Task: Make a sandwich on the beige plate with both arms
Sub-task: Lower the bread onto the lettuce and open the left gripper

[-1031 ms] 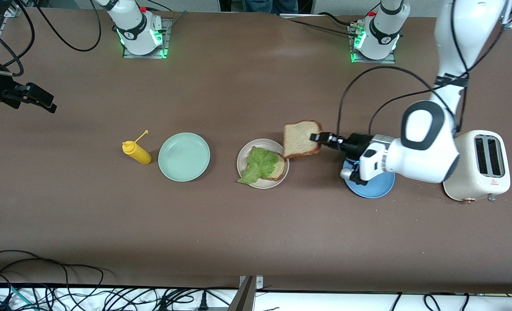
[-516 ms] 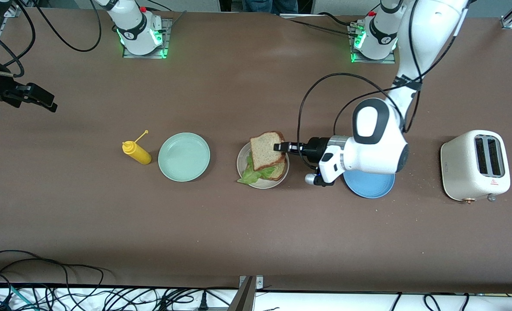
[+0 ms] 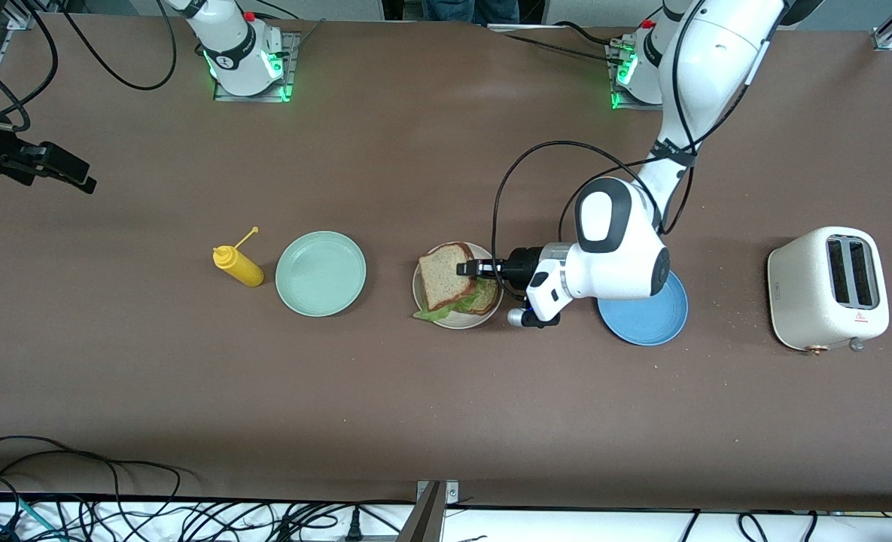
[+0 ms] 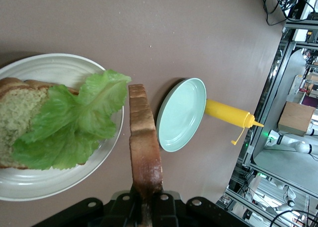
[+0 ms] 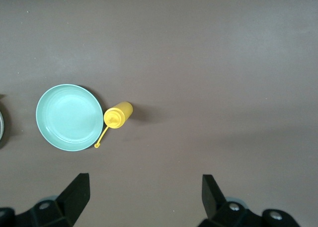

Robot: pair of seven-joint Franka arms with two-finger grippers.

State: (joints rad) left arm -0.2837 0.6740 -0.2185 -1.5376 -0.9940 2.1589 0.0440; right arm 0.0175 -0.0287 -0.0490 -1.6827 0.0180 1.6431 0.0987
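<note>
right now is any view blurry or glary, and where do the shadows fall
Front view: even overhead light, a pale sheen on the table near the bases, soft shadow under the left gripper. Left wrist view: the held bread slice close to the lens looks soft. Right wrist view: the mustard bottle casts a short shadow.

The right wrist view looks straight down on the brown table (image 5: 208, 63). A round mint green plate (image 5: 69, 117) lies flat on it, with nothing on it. Just beside the plate stands a yellow squeeze bottle (image 5: 118, 114), its thin yellow nozzle cap hanging off on a strap by the plate's rim. A sliver of another plate's pale rim (image 5: 1, 125) shows at the picture's edge, near the green plate. The right gripper (image 5: 146, 192) hangs over bare table, its two black fingers (image 5: 77, 191) spread wide apart with nothing between them.
</note>
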